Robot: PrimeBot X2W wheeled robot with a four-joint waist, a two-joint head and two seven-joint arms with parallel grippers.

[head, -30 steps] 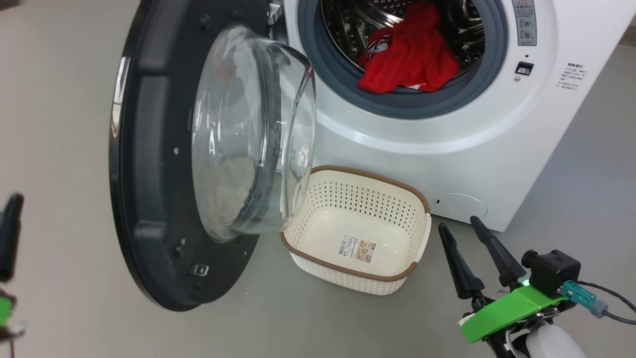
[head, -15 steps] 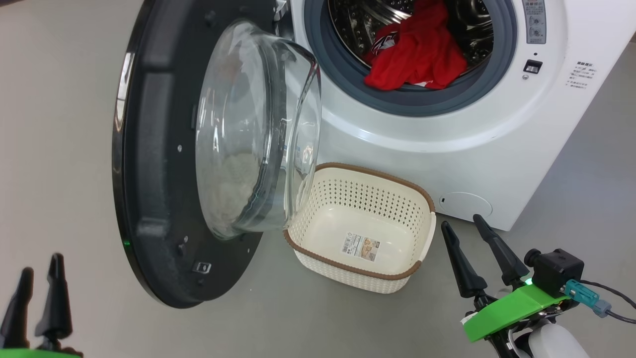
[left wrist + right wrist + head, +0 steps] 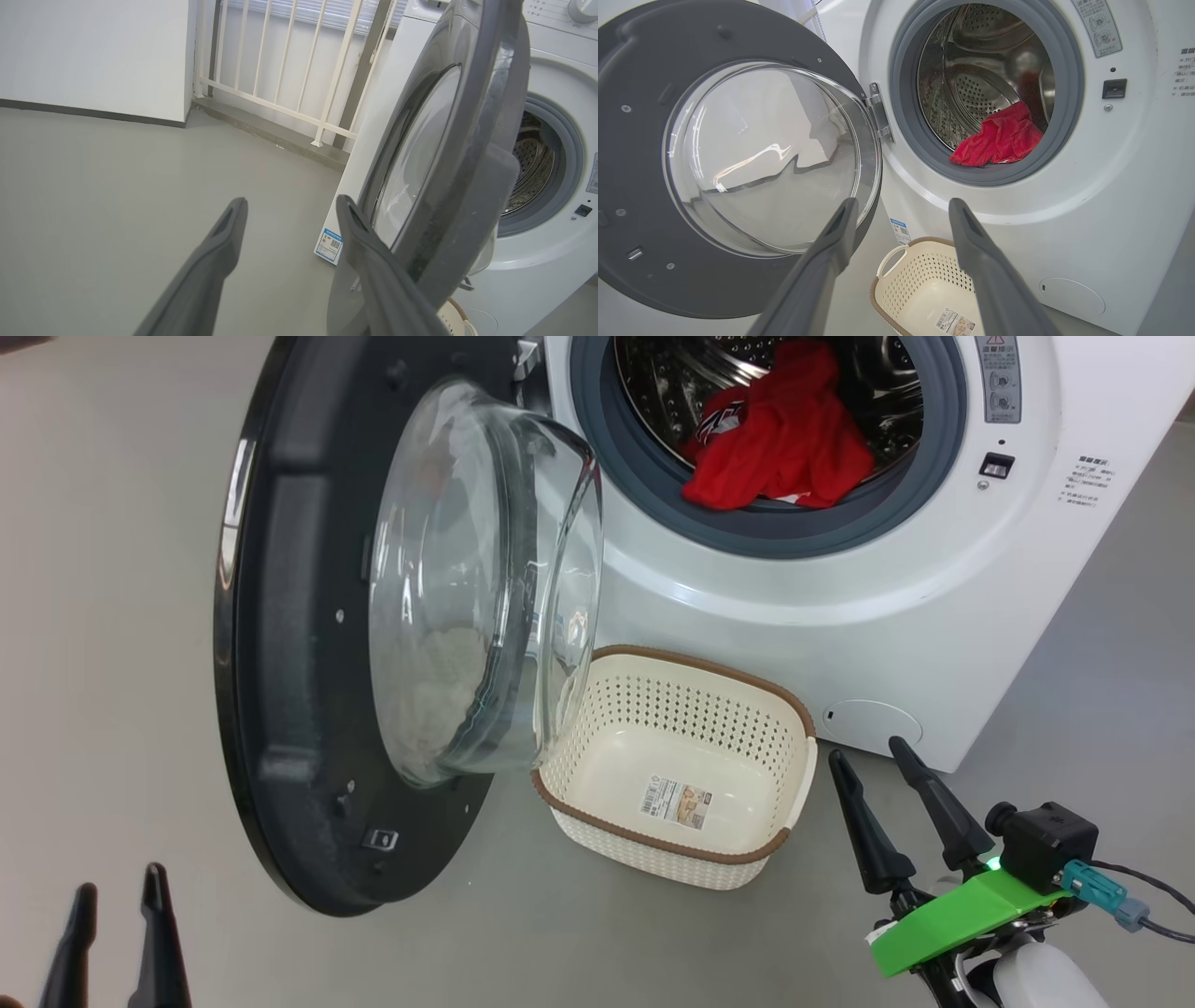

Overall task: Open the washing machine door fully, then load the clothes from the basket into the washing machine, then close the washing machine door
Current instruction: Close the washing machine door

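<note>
The washing machine (image 3: 887, 597) stands with its round black door (image 3: 308, 644) swung wide open to the left, glass bowl (image 3: 476, 588) bulging toward me. Red clothes (image 3: 780, 443) lie in the steel drum at the front of the grey ring; they also show as clothes (image 3: 999, 137) in the right wrist view. The cream basket (image 3: 681, 765) sits on the floor below the opening, with only a label on its floor. My left gripper (image 3: 117, 887) is open at the lower left, below the door's outer edge (image 3: 472, 177). My right gripper (image 3: 868, 751) is open, right of the basket.
Grey floor spreads to the left of the door. In the left wrist view a white railing (image 3: 299, 70) and a white wall (image 3: 93, 56) stand behind the machine. A cable (image 3: 1148, 896) trails from my right wrist camera.
My left gripper has come into view from the far left edge and now sits lower at the bottom left, fingers up. The right gripper has barely moved. The head camera shifted slightly.
</note>
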